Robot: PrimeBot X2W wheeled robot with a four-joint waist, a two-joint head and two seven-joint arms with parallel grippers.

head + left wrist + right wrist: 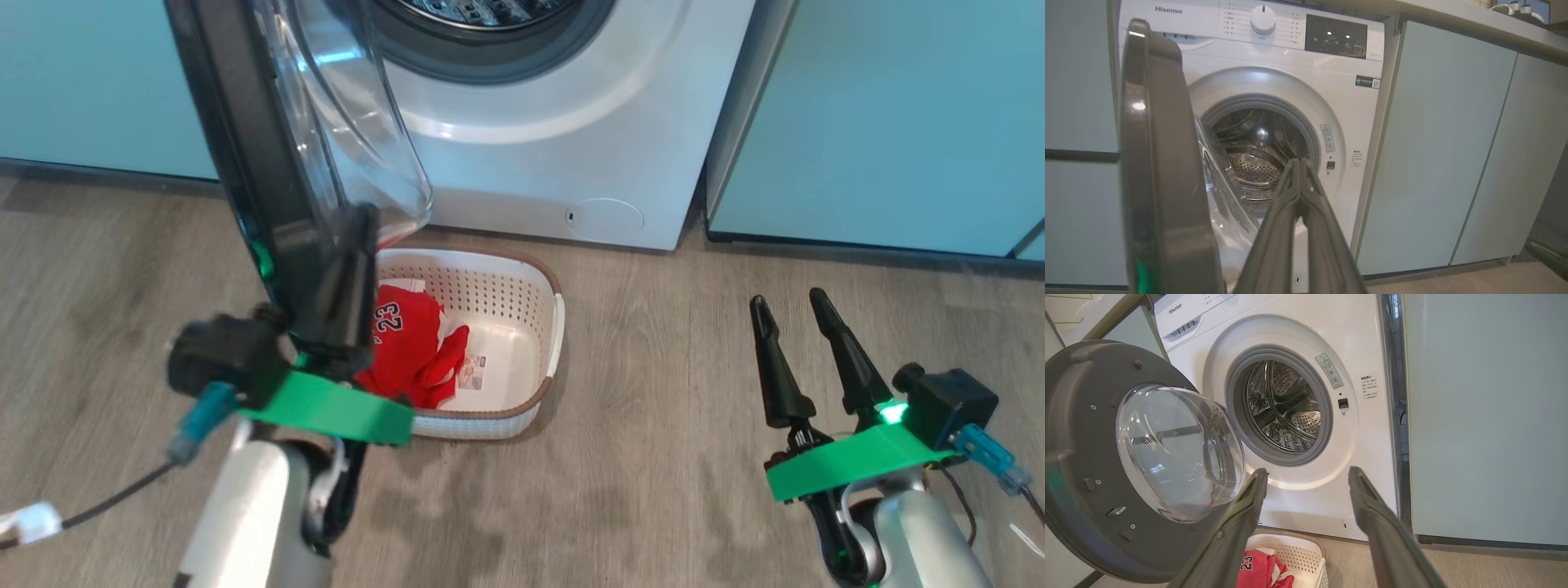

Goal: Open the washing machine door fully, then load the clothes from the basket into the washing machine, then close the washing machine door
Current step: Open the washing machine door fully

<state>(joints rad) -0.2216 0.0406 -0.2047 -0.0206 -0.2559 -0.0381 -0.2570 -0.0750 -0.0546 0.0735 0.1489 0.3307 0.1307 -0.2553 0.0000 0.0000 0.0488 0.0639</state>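
The washing machine (571,122) stands with its door (237,147) swung out to the left, and the steel drum (1286,408) is exposed. The door's glass bowl (1175,449) bulges toward the machine. My left gripper (363,220) is shut with nothing in it, just right of the door's black ring near its lower edge; contact with the ring cannot be told. In the left wrist view the door (1155,163) is edge-on, left of the shut gripper (1299,163). The basket (522,286) sits on the floor before the machine, with the red clothes (408,343) inside. My right gripper (788,306) hangs open over bare floor, to the right.
Pale teal cabinets (882,122) flank the machine on both sides. A small round filter cover (604,219) sits low on the machine's front. Wood-look floor (653,457) spreads between the basket and my right gripper. A cable (114,498) trails from my left arm.
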